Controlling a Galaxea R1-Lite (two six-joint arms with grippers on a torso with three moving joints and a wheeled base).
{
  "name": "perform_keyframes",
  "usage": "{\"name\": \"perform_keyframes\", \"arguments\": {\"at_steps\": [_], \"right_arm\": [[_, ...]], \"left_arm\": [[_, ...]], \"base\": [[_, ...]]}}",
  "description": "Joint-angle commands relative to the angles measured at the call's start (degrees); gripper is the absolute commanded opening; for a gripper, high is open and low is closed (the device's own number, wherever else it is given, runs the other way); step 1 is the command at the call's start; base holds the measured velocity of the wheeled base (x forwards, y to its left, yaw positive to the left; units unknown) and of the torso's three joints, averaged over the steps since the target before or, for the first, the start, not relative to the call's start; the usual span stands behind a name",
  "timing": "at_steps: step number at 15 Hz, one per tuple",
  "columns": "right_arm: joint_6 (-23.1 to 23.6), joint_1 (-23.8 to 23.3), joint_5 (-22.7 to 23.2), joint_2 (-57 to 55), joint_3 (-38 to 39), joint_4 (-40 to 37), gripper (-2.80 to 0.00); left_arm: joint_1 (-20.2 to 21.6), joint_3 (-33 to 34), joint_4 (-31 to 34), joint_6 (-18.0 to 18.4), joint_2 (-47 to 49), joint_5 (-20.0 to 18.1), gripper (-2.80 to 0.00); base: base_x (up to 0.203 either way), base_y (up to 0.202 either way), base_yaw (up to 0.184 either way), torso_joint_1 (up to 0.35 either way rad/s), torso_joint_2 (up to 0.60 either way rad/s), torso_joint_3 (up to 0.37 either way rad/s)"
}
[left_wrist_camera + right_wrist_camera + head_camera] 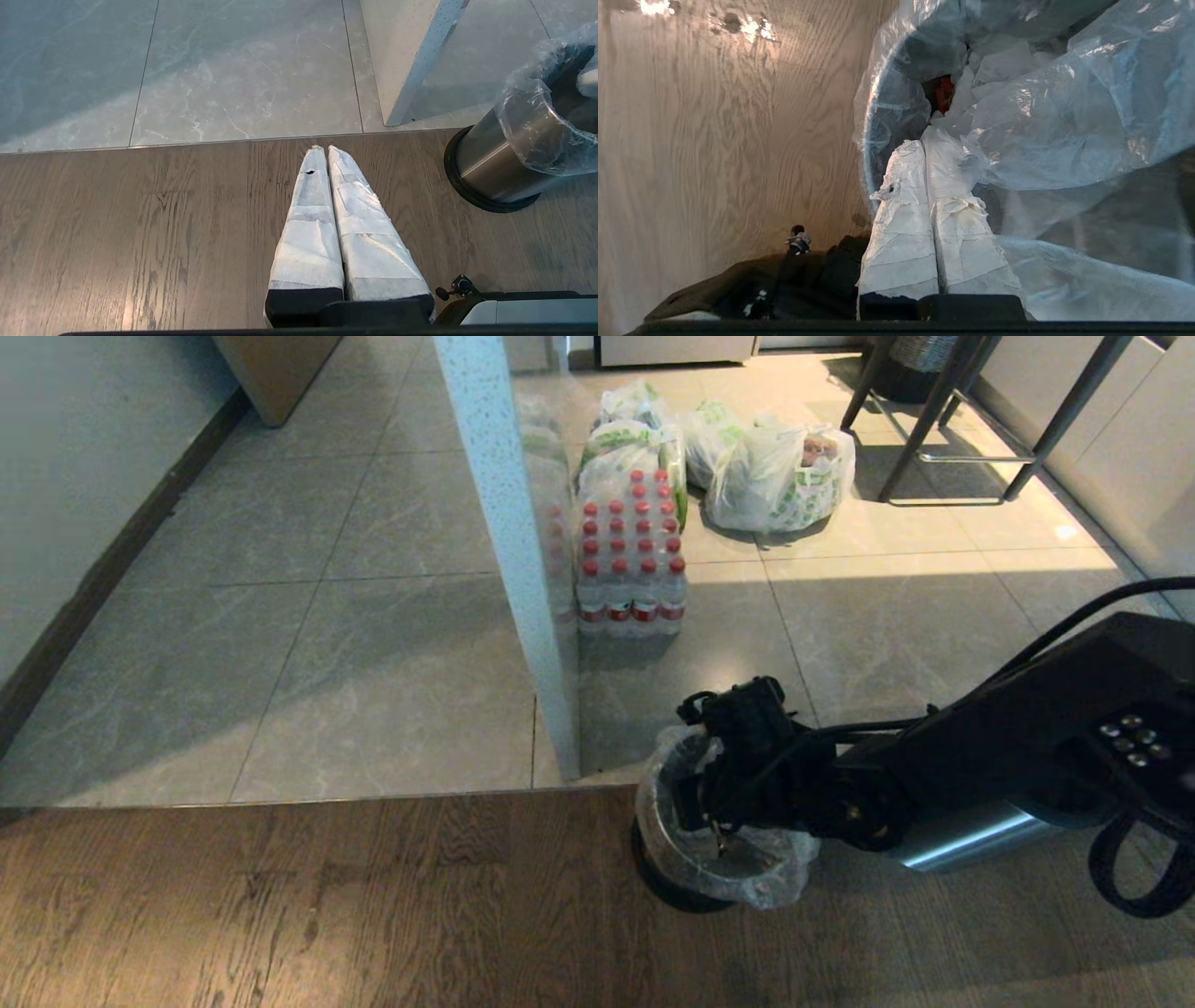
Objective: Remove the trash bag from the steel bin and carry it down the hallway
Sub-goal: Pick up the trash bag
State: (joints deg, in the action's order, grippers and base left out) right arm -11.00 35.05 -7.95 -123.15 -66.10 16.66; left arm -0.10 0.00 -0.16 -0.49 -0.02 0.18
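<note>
The steel bin (665, 845) stands on the wood floor just past the tile edge, and it also shows in the left wrist view (490, 172) with its black foot ring. The clear trash bag (775, 873) lines it and is folded over the rim. My right gripper (719, 845) hangs over the bin's mouth, pointing down. Its taped fingers are pressed together in the right wrist view (924, 135), with the trash bag (1055, 126) film caught at the tips and draped over one finger. My left gripper (322, 148) is shut and holds nothing above the wood floor, to the left of the bin.
A white speckled pillar (509, 551) rises just behind the bin. Beside it stands a shrink-wrapped pack of red-capped bottles (630, 560), with white grocery bags (780, 476) behind. Stool legs (943, 429) stand at the back right. A shiny steel cylinder (966, 838) lies under my right arm.
</note>
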Motion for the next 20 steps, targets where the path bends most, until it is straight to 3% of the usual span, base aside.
{"name": "perform_keyframes", "arguments": {"at_steps": [1,3,4,12,20], "right_arm": [[-0.26,0.02,0.04,-1.92,-0.08,-0.04,-2.80],[-0.61,-0.15,0.39,-1.93,0.18,0.41,-2.80],[-0.59,-0.15,0.39,-2.14,0.03,0.72,0.00],[-0.78,-0.58,0.35,-5.64,-1.83,2.84,0.00],[-0.41,-4.29,0.92,-6.40,-2.98,3.12,0.00]], "left_arm": [[0.01,0.09,-0.02,-0.04,0.02,-0.01,-2.80],[0.01,0.09,-0.02,-0.04,0.01,-0.01,-2.80],[0.01,0.02,-0.02,-0.04,0.02,-0.01,-2.80],[0.01,0.09,-0.02,-0.04,-0.03,-0.01,-2.80],[0.01,0.09,-0.02,-0.04,0.02,-0.01,-2.80]], "base": [[0.000,0.000,0.000,0.000,0.00,0.000],[0.000,0.000,0.000,0.000,0.00,0.000],[0.000,0.000,0.000,0.000,0.00,0.000],[0.000,0.000,0.000,0.000,0.00,0.000],[0.000,0.000,0.000,0.000,0.00,0.000]]}}
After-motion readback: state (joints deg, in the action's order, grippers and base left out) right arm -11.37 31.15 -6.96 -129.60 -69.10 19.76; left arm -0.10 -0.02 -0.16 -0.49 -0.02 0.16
